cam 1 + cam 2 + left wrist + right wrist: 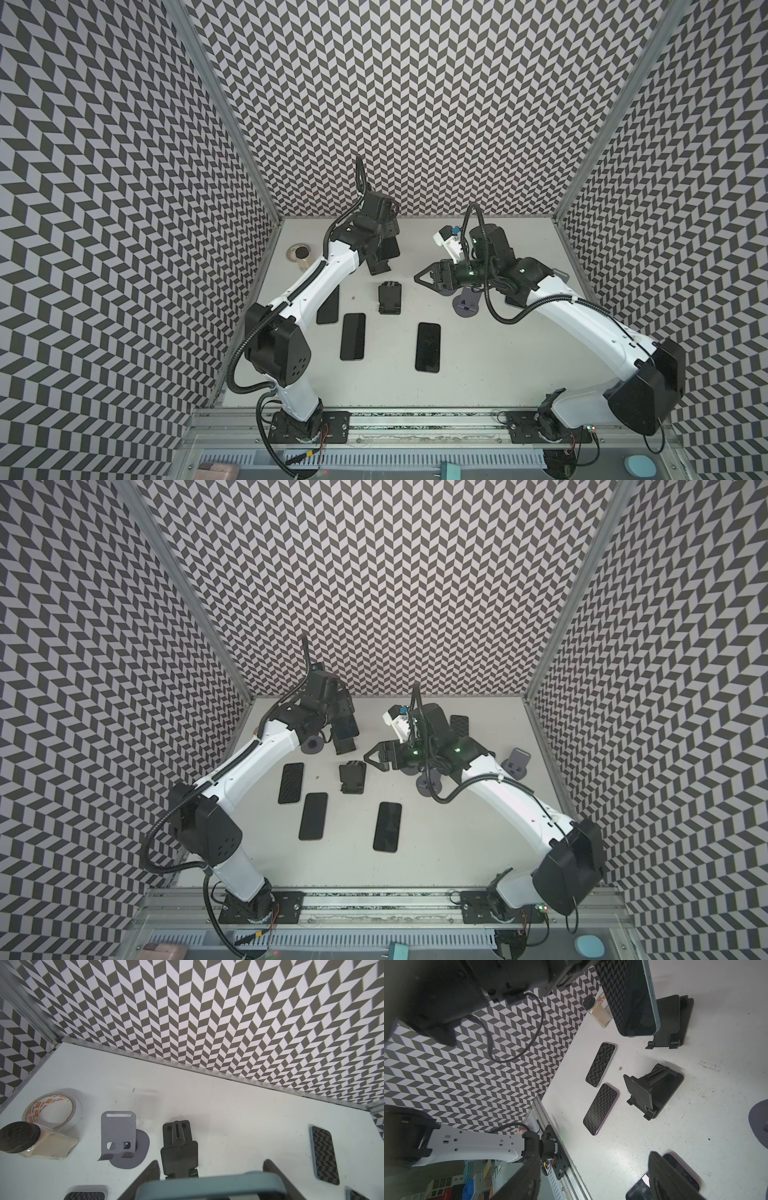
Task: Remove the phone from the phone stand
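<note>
Phone with a blue-grey frame and dark glass (209, 1183) is clamped by its long edges between the left gripper (211, 1165) fingers (153, 1169), held off the ledge of the black plastic phone stand (178, 1151), which sits on the white table (239, 1118) just beyond the fingertips. Right gripper (592, 1156) hovers with fingers parted and nothing between them, and a purple-edged phone (685, 1174) lies flat beneath one finger.
</note>
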